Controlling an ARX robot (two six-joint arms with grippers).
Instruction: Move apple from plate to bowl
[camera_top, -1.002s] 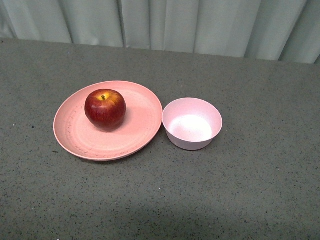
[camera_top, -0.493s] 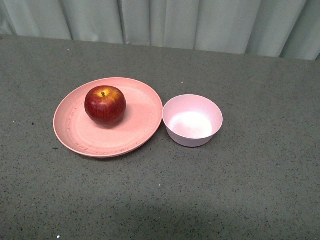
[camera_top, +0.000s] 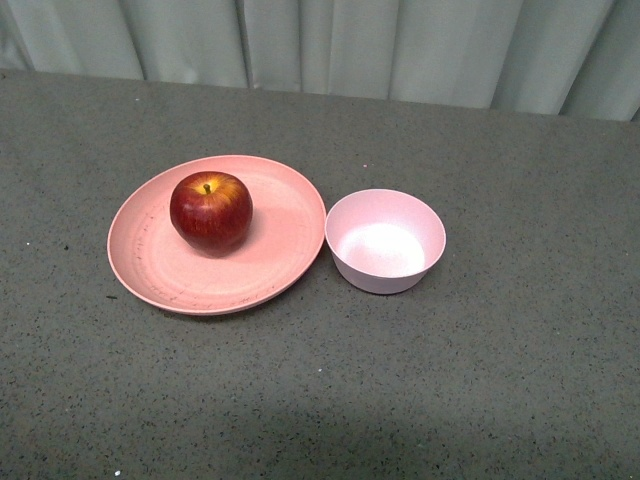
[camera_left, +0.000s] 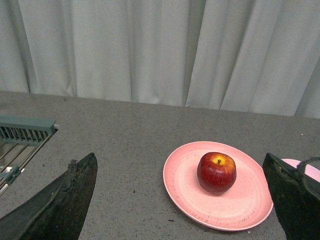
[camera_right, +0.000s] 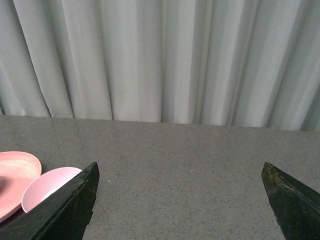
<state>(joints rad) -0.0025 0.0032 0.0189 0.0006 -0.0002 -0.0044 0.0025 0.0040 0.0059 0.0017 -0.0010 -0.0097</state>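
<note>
A glossy dark-red apple (camera_top: 210, 211) with a yellow patch at its stem rests upright on the wide salmon-pink plate (camera_top: 275, 265). Just right of the plate, nearly touching it, stands the small pale-pink bowl (camera_top: 385, 241), with nothing in it. Neither arm shows in the front view. In the left wrist view my left gripper (camera_left: 180, 165) is open, well short of the apple (camera_left: 216, 172) and the plate (camera_left: 185, 190), which lie between its dark fingers (camera_left: 65, 205). My right gripper (camera_right: 180, 172) is open over bare table, with the bowl (camera_right: 45, 187) and the plate's edge (camera_right: 17, 167) off to one side.
A grey speckled tabletop (camera_top: 500, 380) carries everything. Pale curtains (camera_top: 330, 45) hang along its far edge. In the left wrist view a grey-green slotted rack (camera_left: 25, 131) sits at the table's side.
Between one second ago and half a second ago the whole scene shifted slightly up in the front view. Since then nothing has visibly moved.
</note>
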